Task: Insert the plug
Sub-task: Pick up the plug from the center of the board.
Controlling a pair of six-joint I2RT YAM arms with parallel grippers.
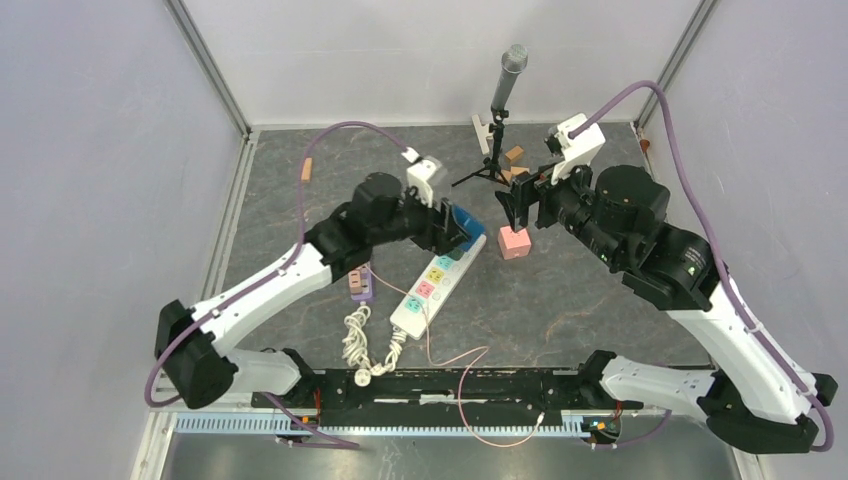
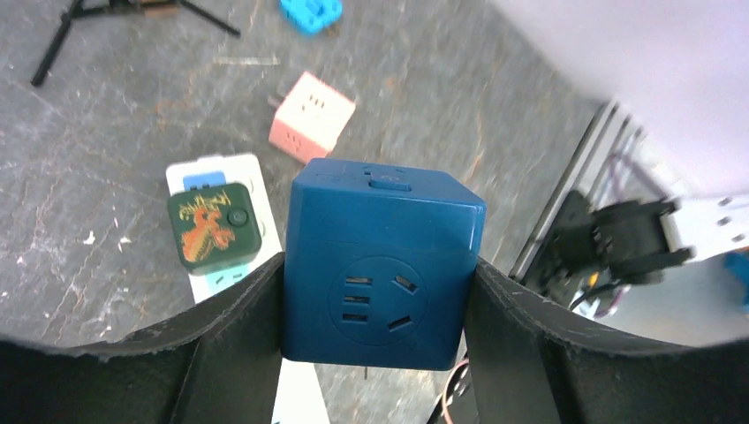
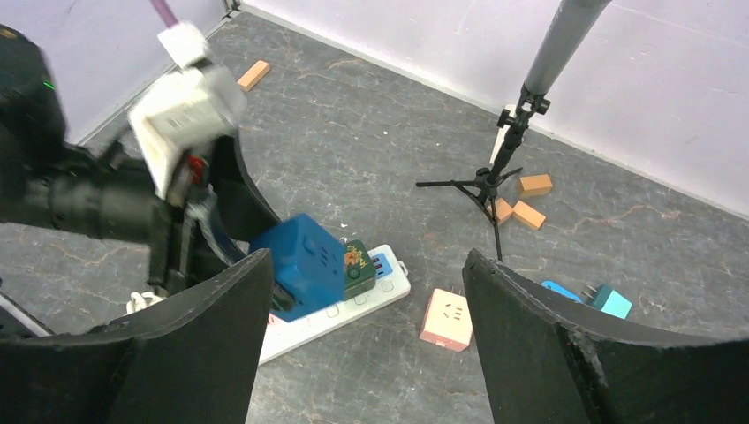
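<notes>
Left wrist: your left gripper [image 2: 375, 274] clamps the blue cube plug [image 2: 380, 221] by its sides, square for pushing. Right wrist: your right gripper [image 3: 364, 269] stands open, empty; the plug is over the power strip [image 3: 390, 284] beside the green adapter [image 3: 356, 259]. Top: seating hidden.

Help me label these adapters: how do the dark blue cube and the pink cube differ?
The dark blue cube is clamped in the left gripper over the power strip. The pink cube lies free on the table, apart from the strip. The dark blue cube shows a round socket face in the left wrist view, while the pink cube lies with its prongs pointing sideways. Both are cube-shaped adapters.
</notes>
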